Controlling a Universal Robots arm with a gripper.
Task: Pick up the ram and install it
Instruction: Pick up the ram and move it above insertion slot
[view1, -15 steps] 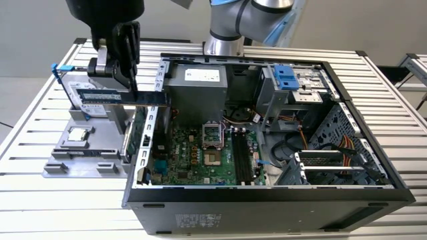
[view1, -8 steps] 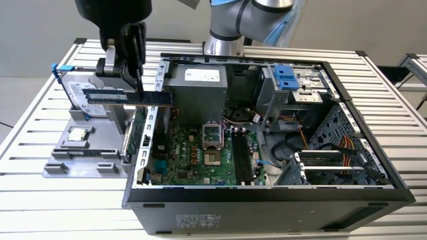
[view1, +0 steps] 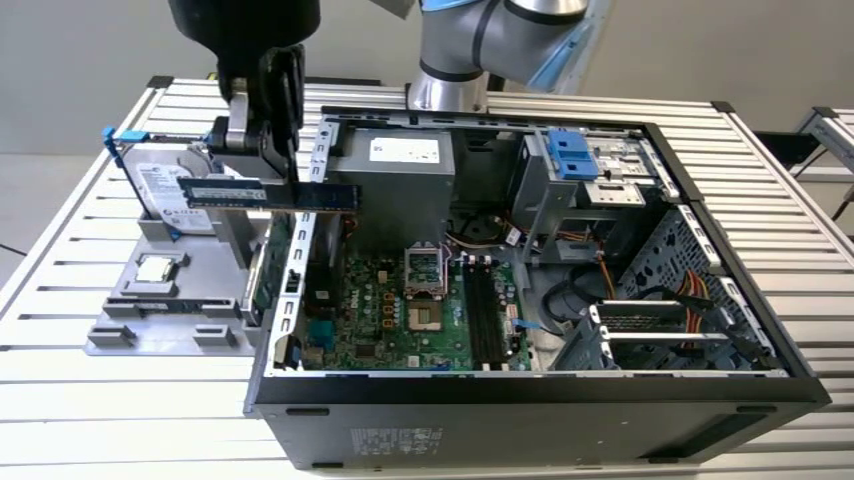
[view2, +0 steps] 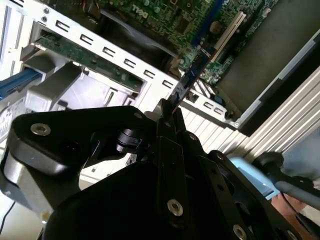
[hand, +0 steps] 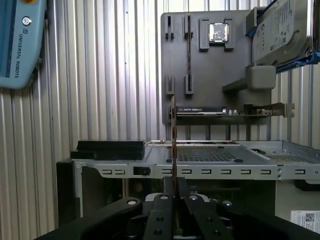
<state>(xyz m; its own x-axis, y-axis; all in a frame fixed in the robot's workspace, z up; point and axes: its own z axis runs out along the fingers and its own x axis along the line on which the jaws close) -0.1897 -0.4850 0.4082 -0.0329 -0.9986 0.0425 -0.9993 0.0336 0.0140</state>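
The arm (view1: 461, 45) is reached over from behind the open computer case (view1: 534, 385), and the hand (view1: 274, 172) is pointed straight down above the case's wall on the exterior view's left. The case is laid on its side on the slatted counter (view1: 80, 400); a green motherboard (view1: 400, 320) with long black slots (view1: 483, 318) is seen inside it. Beside the case, a gray holder (view1: 147, 335) is set on the counter. In it a hard drive (view1: 167, 190) is stood upright, a square chip (view1: 158, 268) is laid flat, and a green card (hand: 225, 111) is stood on edge. The hand's fingers are pressed together on the ram (view1: 300, 193), which is pinched near its middle. The ram is held level in the air, across the case's wall and clear of the motherboard.
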